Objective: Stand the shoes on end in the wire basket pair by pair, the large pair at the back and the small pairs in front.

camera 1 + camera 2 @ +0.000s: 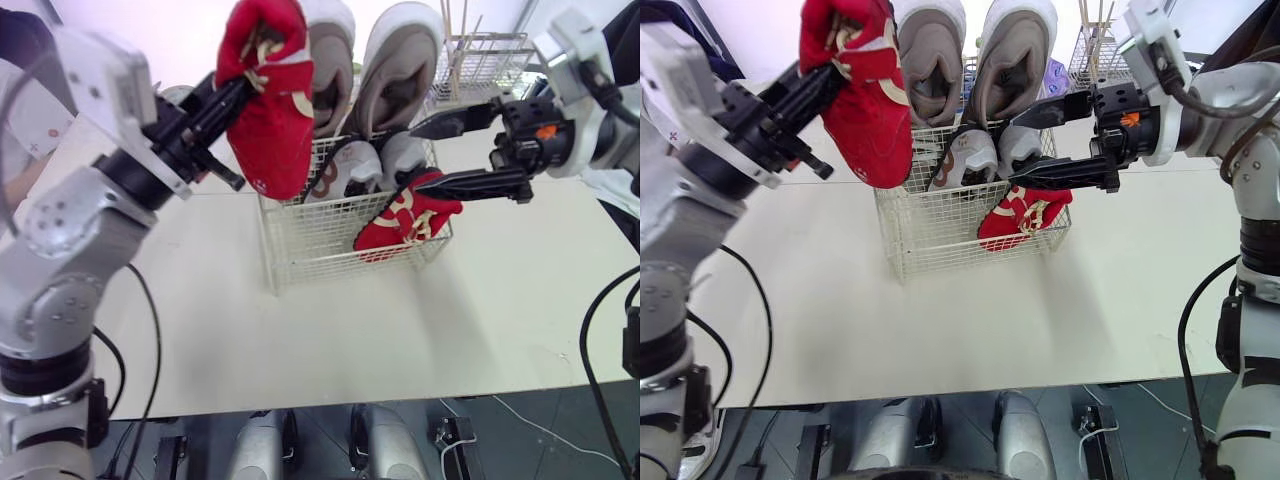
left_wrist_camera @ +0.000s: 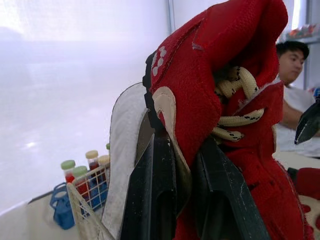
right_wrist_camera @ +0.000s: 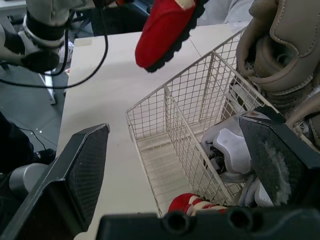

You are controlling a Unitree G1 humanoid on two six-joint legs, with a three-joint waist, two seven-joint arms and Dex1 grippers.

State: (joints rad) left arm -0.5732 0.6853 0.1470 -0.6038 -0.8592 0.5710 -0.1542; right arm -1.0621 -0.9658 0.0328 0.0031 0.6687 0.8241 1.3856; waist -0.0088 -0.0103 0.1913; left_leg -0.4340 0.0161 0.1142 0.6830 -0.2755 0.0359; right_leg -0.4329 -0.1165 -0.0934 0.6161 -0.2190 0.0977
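While the left gripper (image 1: 237,93) is clenched on the collar of a red shoe (image 1: 275,125), it holds that shoe in the air with its toe hanging down, at about 10 o'clock from the wire basket (image 1: 320,240) and overlapping the basket's upper left rim. In the left wrist view the two black fingers pinch the shoe's edge beside its cream laces.

The right gripper (image 1: 416,157) reaches in from 3 o'clock with its fingers spread wide and nothing between them. Its lower finger lies just over the second red shoe (image 1: 405,222); whether they touch cannot be told. That shoe sits tilted in the basket's 4 o'clock corner, laces facing outward, leaning on the front mesh.

Along the basket's 12 o'clock side the large tan pair (image 1: 398,68) stands on end, rising well above the rim. Just in front of it, toward the centre, the small white pair (image 1: 347,165) also stands upright.

The basket rests on a pale table (image 1: 350,330). At 1 o'clock from it, farther back, stands another wire rack (image 1: 490,62). The left wrist view also shows capped tubes (image 2: 85,170) in a small rack and a person (image 2: 292,67) seated beyond the shoe.
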